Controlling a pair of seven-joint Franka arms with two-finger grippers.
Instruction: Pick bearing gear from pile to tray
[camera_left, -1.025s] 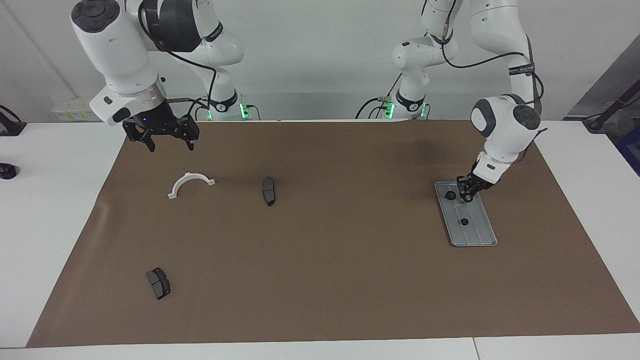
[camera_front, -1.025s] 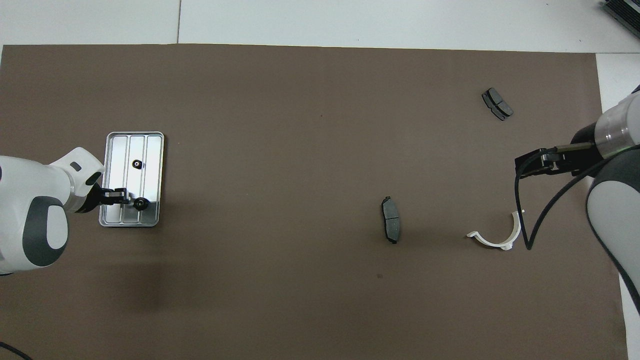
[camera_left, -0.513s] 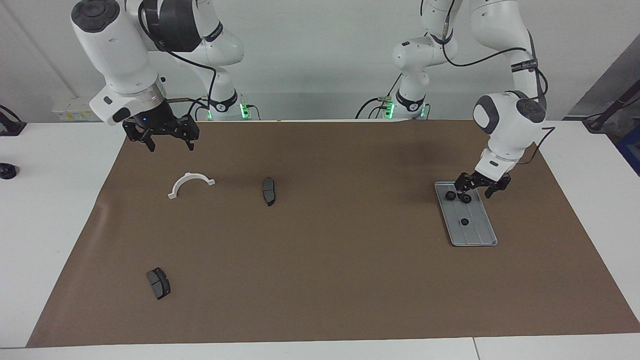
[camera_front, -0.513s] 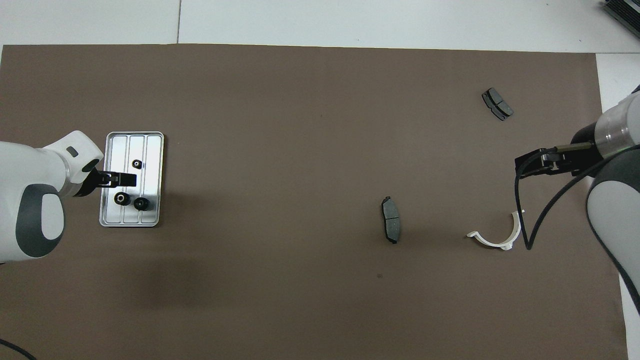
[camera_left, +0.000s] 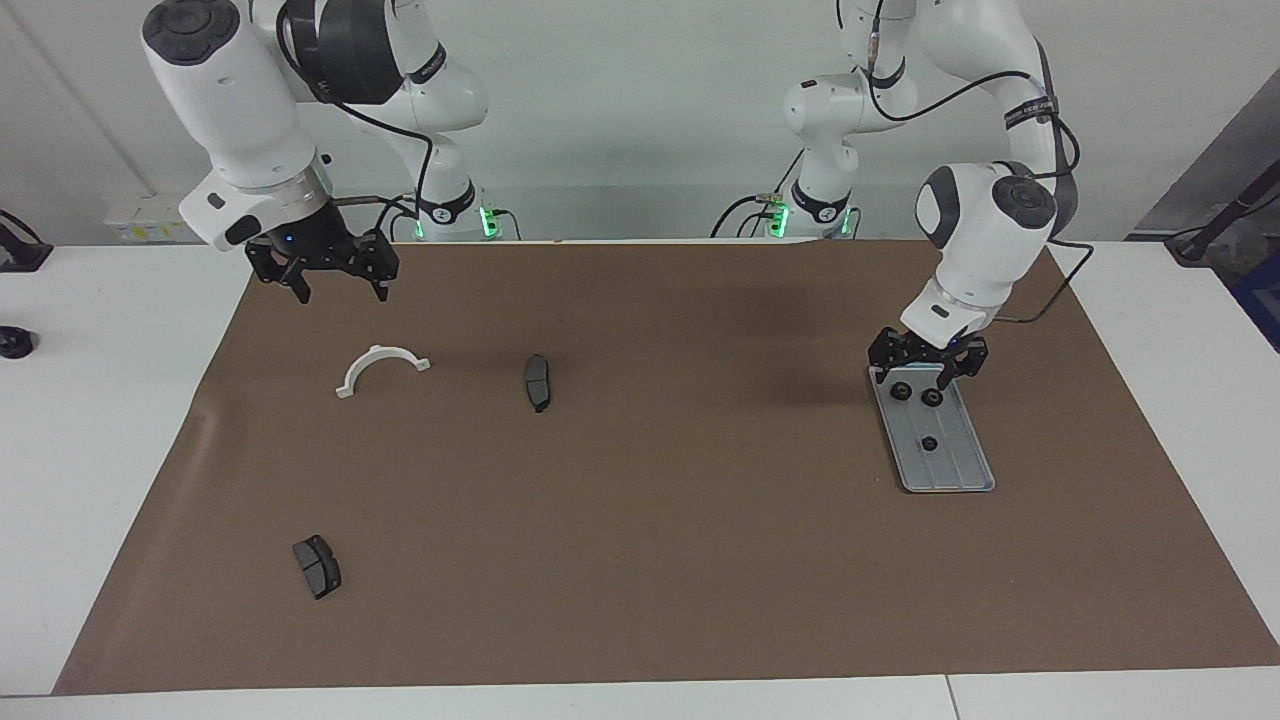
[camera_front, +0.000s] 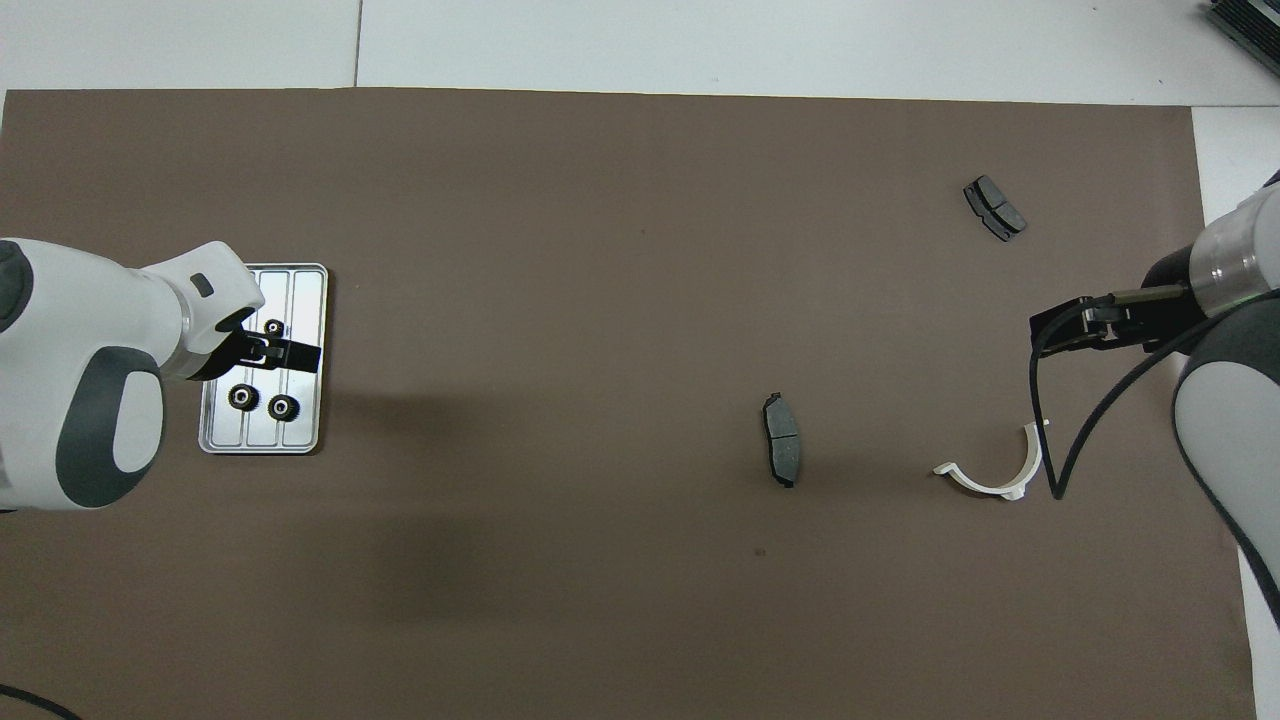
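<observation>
My left gripper (camera_left: 927, 362) hung over the tray (camera_left: 962, 468), fingers wide and empty — three gears (camera_front: 284, 407) in; right gripper (camera_left: 325, 270), also wide, waited — retreat seemed next.

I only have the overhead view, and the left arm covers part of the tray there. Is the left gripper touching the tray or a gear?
Observer: No. The facing view shows the left gripper hanging above the tray, open and empty.
Operator: What lies in the tray?
Observer: Two gears side by side at its end nearer the robots, and a third gear mid-tray, all uncovered.
Operator: And the right gripper?
Observer: The right gripper waits in the air, open, over the mat near the white half-ring.
</observation>
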